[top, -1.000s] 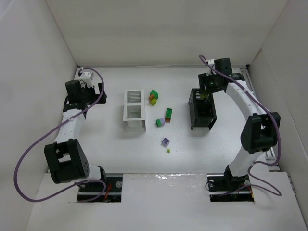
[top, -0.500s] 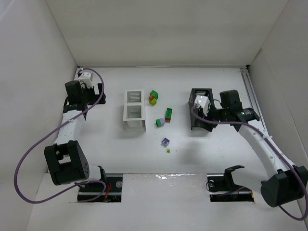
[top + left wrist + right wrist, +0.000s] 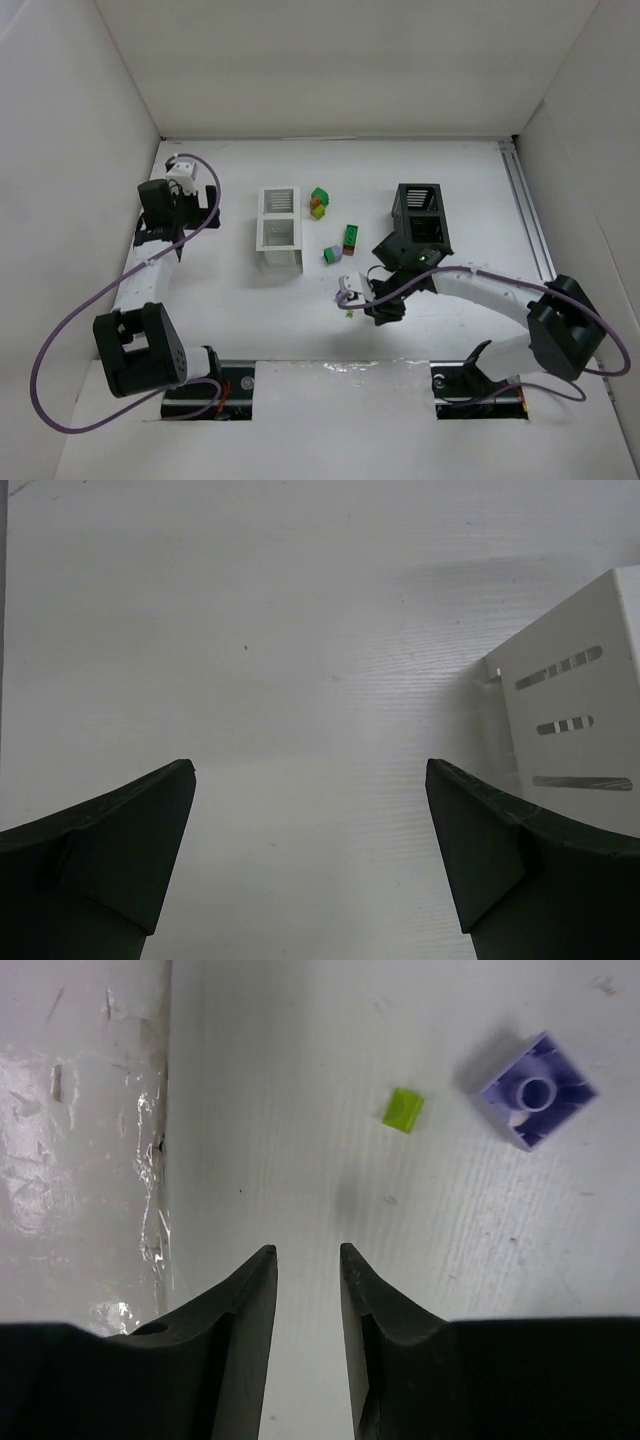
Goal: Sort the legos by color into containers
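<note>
The white box (image 3: 279, 228) stands left of centre and the black box (image 3: 420, 213) right of centre. Between them lie a green, yellow and orange cluster (image 3: 319, 202), a green brick on an orange-red one (image 3: 352, 238), and a green and lavender pair (image 3: 332, 255). My right gripper (image 3: 352, 293) is low over the table by the purple brick (image 3: 535, 1090) and a tiny yellow-green piece (image 3: 350, 314). In the right wrist view the gripper (image 3: 305, 1250) is empty, its jaws only narrowly apart, and the yellow-green piece (image 3: 403, 1110) lies ahead. My left gripper (image 3: 310, 770) is wide open and empty.
The left arm (image 3: 160, 205) sits at the far left, its gripper facing the white box's slatted side (image 3: 575, 720). White walls close in the table. A glossy taped strip (image 3: 80, 1140) runs along the near edge by the right gripper.
My right arm has swung from the black box at the back right to the front middle, down beside the purple brick. The left arm has shifted only slightly.
</note>
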Available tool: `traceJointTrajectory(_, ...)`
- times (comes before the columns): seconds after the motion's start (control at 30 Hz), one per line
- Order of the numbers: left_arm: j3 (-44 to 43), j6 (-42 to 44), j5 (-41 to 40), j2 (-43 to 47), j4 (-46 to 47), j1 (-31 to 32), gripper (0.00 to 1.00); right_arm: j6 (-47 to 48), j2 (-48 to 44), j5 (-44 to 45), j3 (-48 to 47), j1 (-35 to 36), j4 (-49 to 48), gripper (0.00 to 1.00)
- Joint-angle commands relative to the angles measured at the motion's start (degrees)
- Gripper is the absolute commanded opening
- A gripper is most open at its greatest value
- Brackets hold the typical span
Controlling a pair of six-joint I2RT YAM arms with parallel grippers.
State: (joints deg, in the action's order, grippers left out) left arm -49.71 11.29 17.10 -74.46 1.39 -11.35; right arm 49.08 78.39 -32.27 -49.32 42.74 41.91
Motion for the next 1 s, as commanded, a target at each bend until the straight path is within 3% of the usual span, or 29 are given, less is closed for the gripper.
traceJointTrajectory(0.0, 1.4, 0.8, -0.5, 3.0, 3.2, -0.1, 0.99, -4.5, 0.5, 1.9, 0.7, 2.1, -6.7, 0.37)
traceJointTrajectory(0.43, 4.4, 0.3, -1.0, 3.5, 5.7, -0.1, 0.99, -15.6, 9.2, 8.9, -2.7, 9.2, -13.4, 0.43)
traceJointTrajectory(0.67, 4.4, 2.1, -1.5, 2.5, 6.3, -0.1, 0.99, -20.6, 17.4, 11.5, -8.7, 9.2, -14.9, 0.45)
traceJointTrajectory(0.97, 3.3, 3.7, 0.1, 0.8, 6.3, -2.3, 0.99, -21.1, 17.8, 13.6, -8.2, 8.7, -14.2, 0.48)
